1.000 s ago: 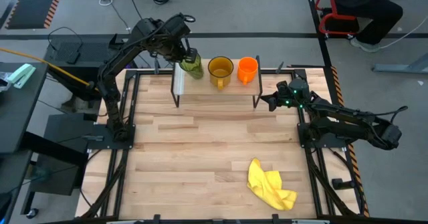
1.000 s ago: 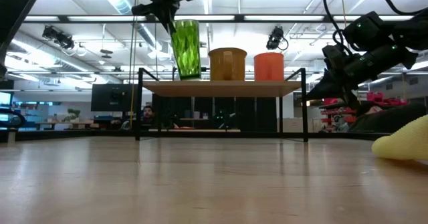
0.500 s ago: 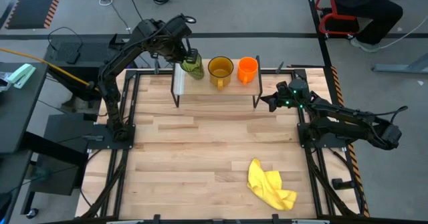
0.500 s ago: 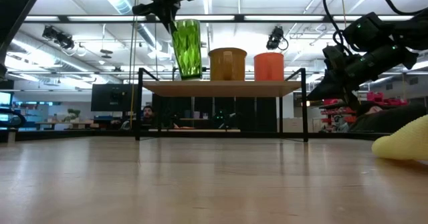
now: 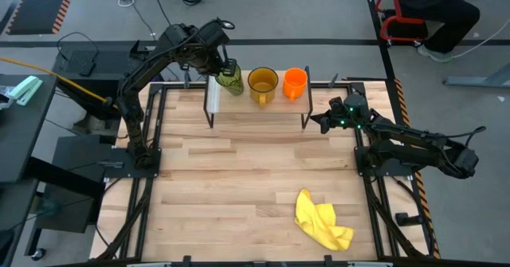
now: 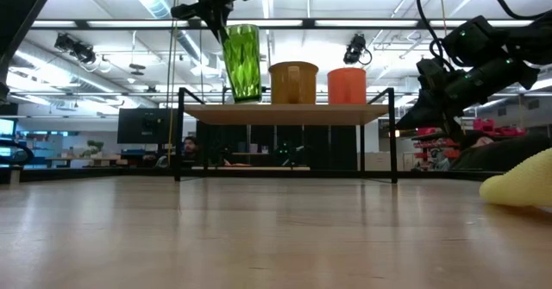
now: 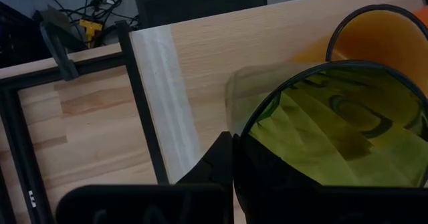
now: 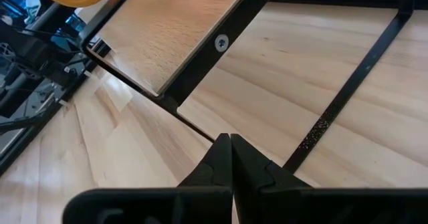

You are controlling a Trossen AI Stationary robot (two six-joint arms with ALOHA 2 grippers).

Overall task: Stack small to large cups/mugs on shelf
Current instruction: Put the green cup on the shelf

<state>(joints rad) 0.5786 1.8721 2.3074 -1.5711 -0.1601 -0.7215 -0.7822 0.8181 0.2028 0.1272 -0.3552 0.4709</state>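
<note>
Nearest, low in the high view, a yellow cloth (image 5: 323,221) lies on the desk (image 5: 239,187); mid-right, the right tool (image 5: 316,120) waits pressed together. Farther up, the shelf (image 5: 213,100) carries orange cup (image 5: 295,81), amber mug (image 5: 262,84) and green tumbler (image 5: 229,79), tilted, its rim pinched by the left tool (image 5: 227,65) (releasing now could topple it against the mug)

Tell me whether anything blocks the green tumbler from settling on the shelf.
Nothing visible does. The left gripper holds the translucent green tumbler tilted over bare wooden plank shelf, beside the amber-yellow handled mug.
</note>
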